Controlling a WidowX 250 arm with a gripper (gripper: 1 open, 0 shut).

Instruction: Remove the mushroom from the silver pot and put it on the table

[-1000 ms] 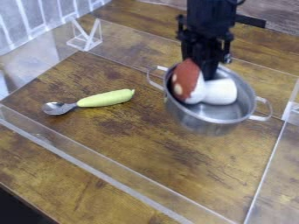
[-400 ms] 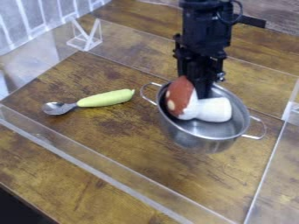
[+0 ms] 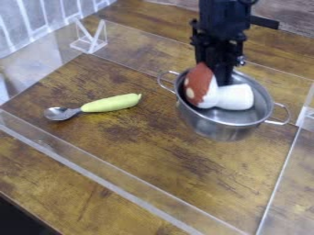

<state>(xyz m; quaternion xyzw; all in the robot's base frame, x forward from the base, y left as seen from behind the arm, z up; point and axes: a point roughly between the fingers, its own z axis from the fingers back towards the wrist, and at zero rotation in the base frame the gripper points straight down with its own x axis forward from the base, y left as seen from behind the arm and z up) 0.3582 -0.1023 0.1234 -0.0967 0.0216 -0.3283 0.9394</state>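
Claw (image 3: 211, 75) clenched on rim of silver pot (image 3: 233, 115), mushroom loose inside; grip mushroom instead and lift straight up clear of rim before carrying to worktop (image 3: 135, 151).

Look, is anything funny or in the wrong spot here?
Yes: the mushroom is lying on its side in the silver pot, with the robot's hand closed on the pot's rim. A small spoon with a yellow-green handle lies on the table. Nothing is spilled or broken.
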